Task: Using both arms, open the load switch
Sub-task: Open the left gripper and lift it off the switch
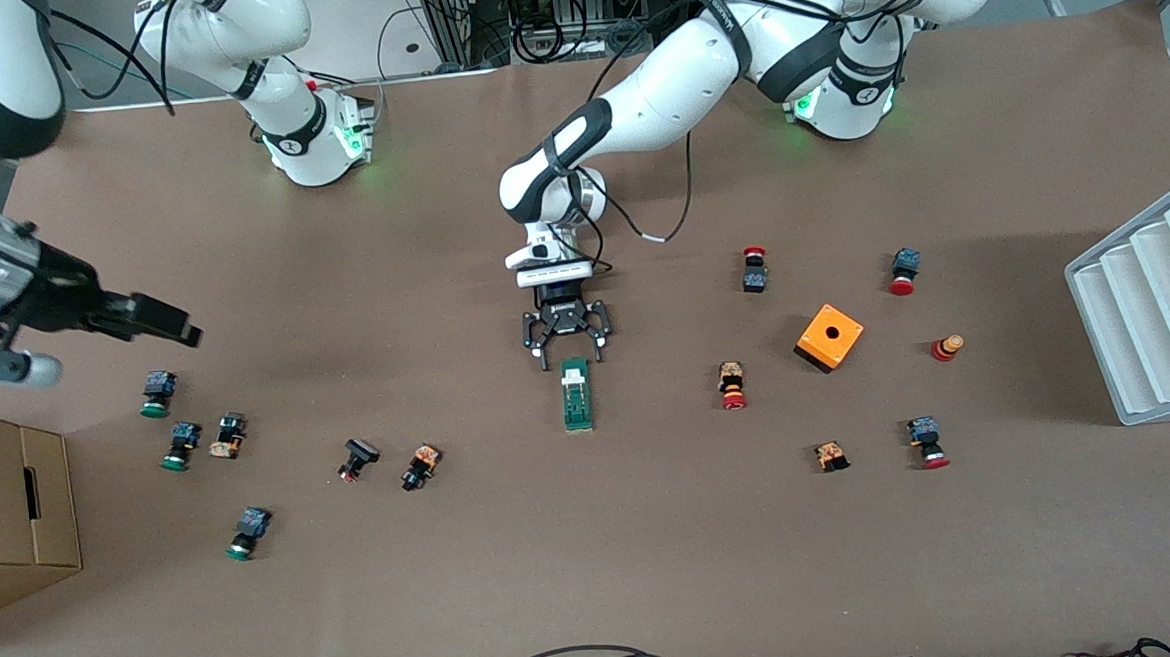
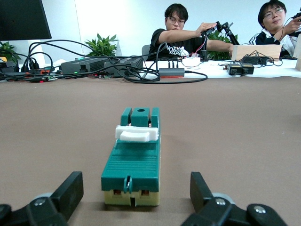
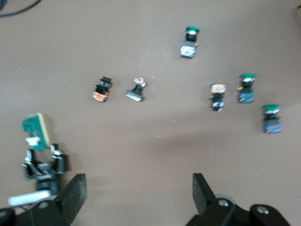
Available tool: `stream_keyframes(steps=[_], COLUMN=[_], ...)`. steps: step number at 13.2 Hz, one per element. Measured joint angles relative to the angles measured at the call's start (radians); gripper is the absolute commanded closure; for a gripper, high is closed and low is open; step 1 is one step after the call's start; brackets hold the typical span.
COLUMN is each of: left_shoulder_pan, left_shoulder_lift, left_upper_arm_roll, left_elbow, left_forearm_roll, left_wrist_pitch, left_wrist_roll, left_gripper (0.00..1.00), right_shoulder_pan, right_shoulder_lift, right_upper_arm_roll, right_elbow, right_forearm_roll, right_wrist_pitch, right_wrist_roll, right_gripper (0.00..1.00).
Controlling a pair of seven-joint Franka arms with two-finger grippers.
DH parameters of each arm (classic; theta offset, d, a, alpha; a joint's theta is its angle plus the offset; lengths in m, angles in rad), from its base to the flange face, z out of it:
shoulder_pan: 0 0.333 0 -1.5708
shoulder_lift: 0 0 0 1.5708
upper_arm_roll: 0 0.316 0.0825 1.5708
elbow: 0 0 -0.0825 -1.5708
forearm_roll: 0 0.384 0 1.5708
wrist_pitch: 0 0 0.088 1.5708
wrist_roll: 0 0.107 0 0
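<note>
A: Nearest the front camera, what lies on the counter (image 1: 598,568)?

B: Bare brown covering, then a green-capped push-button (image 1: 249,531) toward the right arm's end. A little farther from the camera sit two small dark buttons (image 1: 420,466) side by side, and a cardboard box (image 1: 9,509) at that end's edge.

A: And toward the left arm's end?

B: Red-capped push-buttons (image 1: 926,443) scattered about, and an orange box (image 1: 829,337) with a round hole on top. A white ribbed tray (image 1: 1149,299) sits at the counter's edge there.

A: Where is the load switch?

B: The load switch (image 1: 576,394) lies flat mid-counter, its long axis pointing toward the arms' bases, the white piece at the end farther from the front camera.

A: Is anything holding it?

B: No. The left tool (image 1: 566,346) sits low at the switch's white end, its fingers (image 2: 68,190) spread wide on either side and clear of the switch. In the left wrist view the green body lies between them untouched.

A: The right tool?

B: The right tool (image 1: 164,323) hangs up in the air over the green-capped buttons at its own end, fingers (image 3: 75,190) fully apart and empty.

A: Any writing you can read?

B: Small lettering on the left arm's black band, too small to read. In the left wrist view a seated person's dark shirt carries white print that I cannot make out.
</note>
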Motion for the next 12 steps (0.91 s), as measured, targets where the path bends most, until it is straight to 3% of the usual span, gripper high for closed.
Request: stream_keyframes(steps=[4,7,12], left_shoulder_pan=[0.0,0.0,0.0], left_shoulder_lift=[-0.021,-0.055,-0.145], left_upper_arm_roll=[-0.015,-0.031,-0.045], left_elbow=[0.028,0.031,0.031], left_forearm_roll=[-0.051,-0.083,-0.238], left_wrist_pitch=[0.006,0.011,0.031], left_wrist_roll=[0.053,0.087,0.258], left_gripper=[0.0,0.0,0.0], right_shoulder_pan=[-0.003,0.001,0.012], right_shoulder_lift=[-0.012,0.016,0.03], right_upper_arm_roll=[-0.117,-0.114,-0.107], right_elbow=[-0.042,-0.041,-0.015], right_forearm_roll=[-0.012,-0.014,-0.103], right_wrist_pitch=[0.076,0.107,0.11], right_wrist_roll=[-0.319,-0.34,-0.34], right_gripper=[0.0,0.0,0.0])
